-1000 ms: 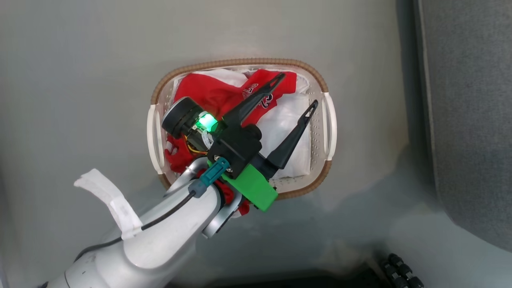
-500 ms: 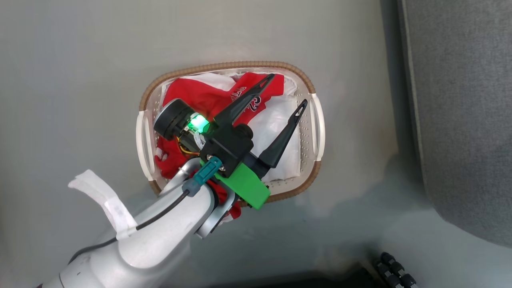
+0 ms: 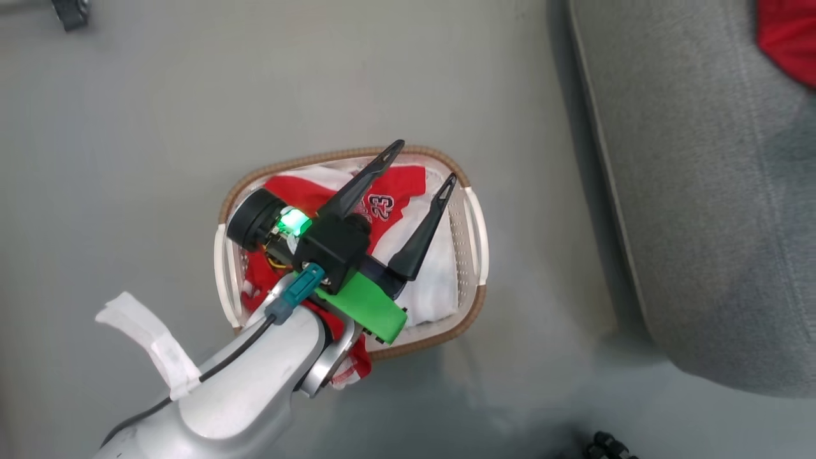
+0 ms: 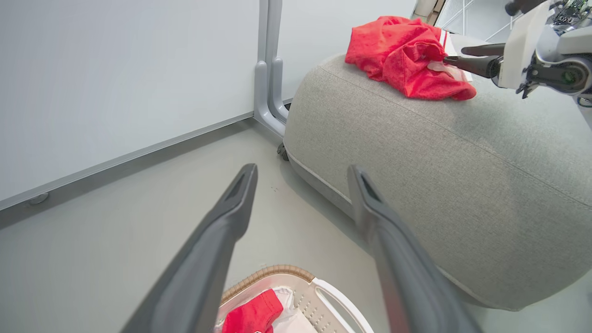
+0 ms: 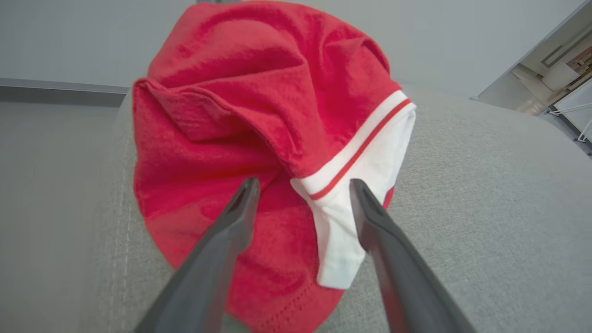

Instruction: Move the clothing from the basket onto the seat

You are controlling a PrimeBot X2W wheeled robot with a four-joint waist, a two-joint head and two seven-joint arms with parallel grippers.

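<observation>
The basket (image 3: 475, 229) stands on the grey floor with red clothing (image 3: 382, 204) marked "23" in it, seen again in the left wrist view as basket (image 4: 323, 296) and clothing (image 4: 252, 317). My left gripper (image 3: 424, 162) hovers above it, open and empty, its fingers (image 4: 303, 172) wide apart. On the grey seat (image 3: 701, 191) lies another red garment (image 3: 787, 38). In the right wrist view my right gripper (image 5: 304, 185) is open, its fingers either side of that garment (image 5: 259, 115), which rests on the seat (image 5: 485, 208). The left wrist view shows the same gripper (image 4: 455, 54) at the garment (image 4: 407, 60).
A plain white sheet (image 3: 433, 287) lies in the basket under the red clothing. A white wall panel with a grey post (image 4: 268, 69) stands behind the seat. Dark wheels (image 3: 605, 443) show at the lower right of the head view.
The head camera has moved: the basket now sits lower and further left, and more of the seat shows, with a red garment on it. My left gripper stays open over the basket.
</observation>
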